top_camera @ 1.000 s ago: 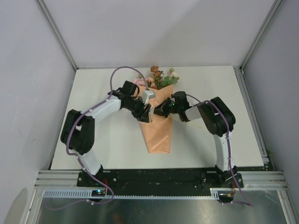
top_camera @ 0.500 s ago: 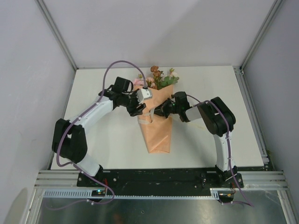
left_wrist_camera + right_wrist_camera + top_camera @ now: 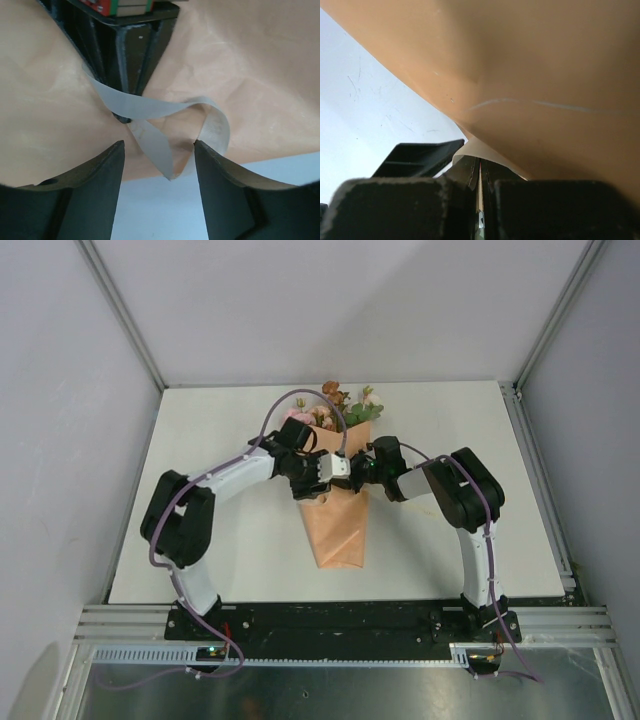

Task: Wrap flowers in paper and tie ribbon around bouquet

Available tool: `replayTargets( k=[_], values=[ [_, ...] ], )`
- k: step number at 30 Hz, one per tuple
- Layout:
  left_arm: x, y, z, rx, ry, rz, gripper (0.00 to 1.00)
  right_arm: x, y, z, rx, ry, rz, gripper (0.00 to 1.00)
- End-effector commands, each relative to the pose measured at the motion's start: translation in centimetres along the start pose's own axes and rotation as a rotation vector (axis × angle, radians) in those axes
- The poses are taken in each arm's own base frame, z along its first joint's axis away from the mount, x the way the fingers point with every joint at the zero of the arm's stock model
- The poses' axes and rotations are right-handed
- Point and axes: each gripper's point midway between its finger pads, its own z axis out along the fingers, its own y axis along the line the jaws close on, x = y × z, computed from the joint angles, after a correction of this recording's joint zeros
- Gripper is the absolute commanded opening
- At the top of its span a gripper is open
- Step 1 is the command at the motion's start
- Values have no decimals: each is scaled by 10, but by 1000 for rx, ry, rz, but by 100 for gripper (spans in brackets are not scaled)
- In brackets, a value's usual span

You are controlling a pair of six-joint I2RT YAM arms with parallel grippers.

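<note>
Where ribbon (image 3: 145, 106) loops, peach paper (image 3: 260, 75) creased.

Bright even light, soft shadows, blurry wrist close-ups

paper (image 3: 260, 75): peach-orange | ribbon (image 3: 150, 107): cream-white | flowers (image 3: 340, 405): pink, rust, cream, green leaves | table (image 3: 450, 420): white

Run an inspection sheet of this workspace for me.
Surface: white table, faint scuffs.
Job's things: bouquet lies flat, flowers pointing away from the arms; ribbon looped loosely on the paper.
Clutter: nothing seen.
Grippers: left gripper open over the ribbon's loose ends; right gripper shut, the ribbon across its fingers.
Cables: purple cable arches above the left arm; another on the right.
Surroundings: grey walls, metal frame.
</note>
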Motion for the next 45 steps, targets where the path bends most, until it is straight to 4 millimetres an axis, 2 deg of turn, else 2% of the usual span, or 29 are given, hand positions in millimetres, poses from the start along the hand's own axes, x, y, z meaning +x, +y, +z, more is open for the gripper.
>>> replayTargets(
  k=[1, 4, 10, 12, 13, 14, 15, 17, 19, 21, 26, 30, 32, 35, 37, 39, 41, 45],
  values=[
    [-16, 32, -1, -85, -9, 46, 61, 6, 11, -5, -28, 18, -20, 1],
    [-13, 39, 4, -94, 8, 42, 52, 8, 11, -4, -24, 22, -18, 1],
    [-15, 40, 6, -91, 5, 48, 8, 9, 15, -6, -29, 23, -33, 5],
    [-14, 37, 3, -92, 3, 48, 2, 9, 14, -10, -12, 23, -50, 7],
    [-12, 35, 1, -92, 6, 45, 1, 8, 12, -14, 4, 23, -53, 11],
    [-11, 34, -1, -92, 5, 42, 1, 7, 10, -18, 18, 25, -76, 20],
    [-9, 32, -1, -90, 6, 34, 0, 6, 8, -24, 34, 32, -95, 36],
    [-5, 30, -3, -90, 8, 15, 0, 3, 4, -37, 62, 46, -130, 61],
    [-1, 30, -4, -95, 8, -5, 0, -1, 0, -53, 97, 43, -155, 76],
    [-1, 31, -5, -101, 4, -18, 0, -5, -1, -68, 123, 41, -184, 84],
    [-4, 34, -9, -117, -11, -35, 0, -1, 4, -107, 144, 67, -305, 92],
    [-9, 35, -16, -135, -22, -38, 0, 5, 10, -145, 204, 73, -538, 98],
    [-9, 36, -20, -148, -21, -45, 0, 3, 14, -166, 267, 39, -729, 99],
    [-10, 38, -25, -170, -21, -54, 0, -2, 33, -202, 350, -51, -1151, 99],
    [-10, 38, -27, -178, -22, -58, 0, -13, 38, -224, 430, -136, -1390, 99],
    [-11, 38, -29, -186, -25, -67, 0, -23, 30, -244, 527, -162, -1579, 99],
    [-11, 37, -30, -190, -25, -72, 0, -23, 8, -260, 596, -43, -1737, 99],
    [-12, 38, -31, -195, -28, -78, 0, -33, -42, -277, 776, 175, -1759, 93]
  ],
)
